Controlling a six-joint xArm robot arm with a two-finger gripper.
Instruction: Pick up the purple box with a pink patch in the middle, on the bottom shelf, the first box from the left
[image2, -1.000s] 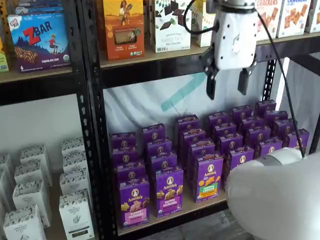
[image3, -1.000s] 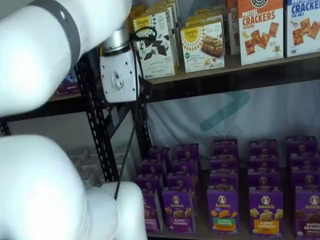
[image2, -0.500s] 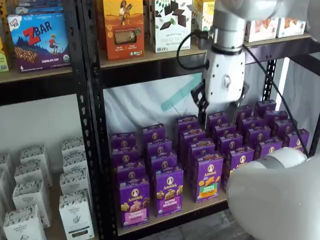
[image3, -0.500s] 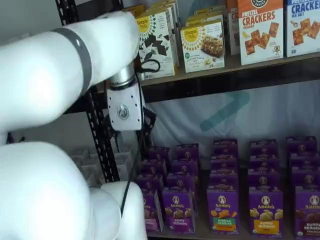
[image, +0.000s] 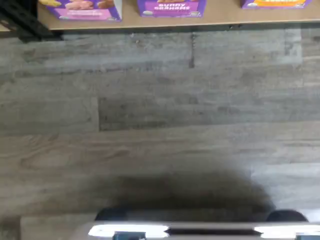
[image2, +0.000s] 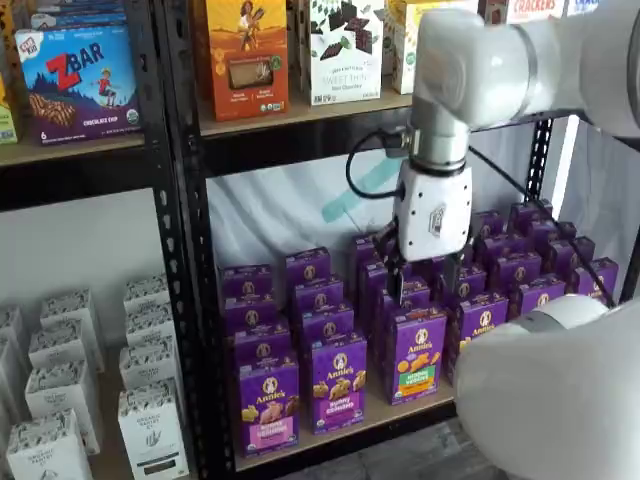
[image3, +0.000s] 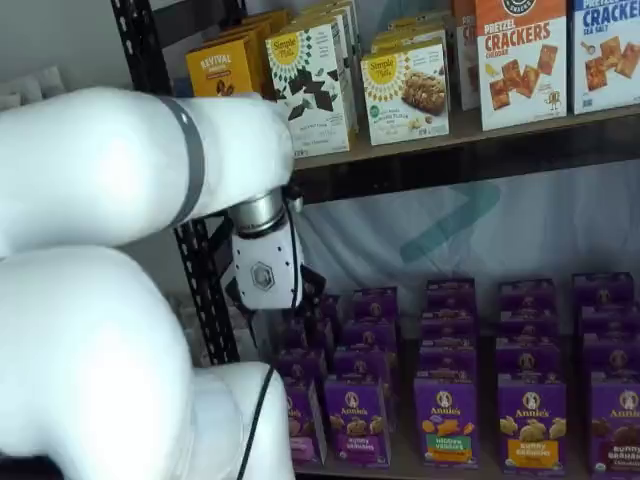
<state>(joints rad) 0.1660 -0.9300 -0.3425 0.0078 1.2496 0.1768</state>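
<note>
Grey wood-grain floor planks fill the wrist view, with the tan front edge of the bottom shelf (image: 220, 20) above them. In a shelf view that shelf (image2: 400, 412) carries rows of purple Annie's cartons between black perforated uprights, a pale sheet hanging behind. The purple box (image2: 268, 405) with the pink patch stands at the front left corner. The fingers (image2: 425, 283) hang apart, a clear gap between them, holding nothing, above the cartons right of it.
</note>
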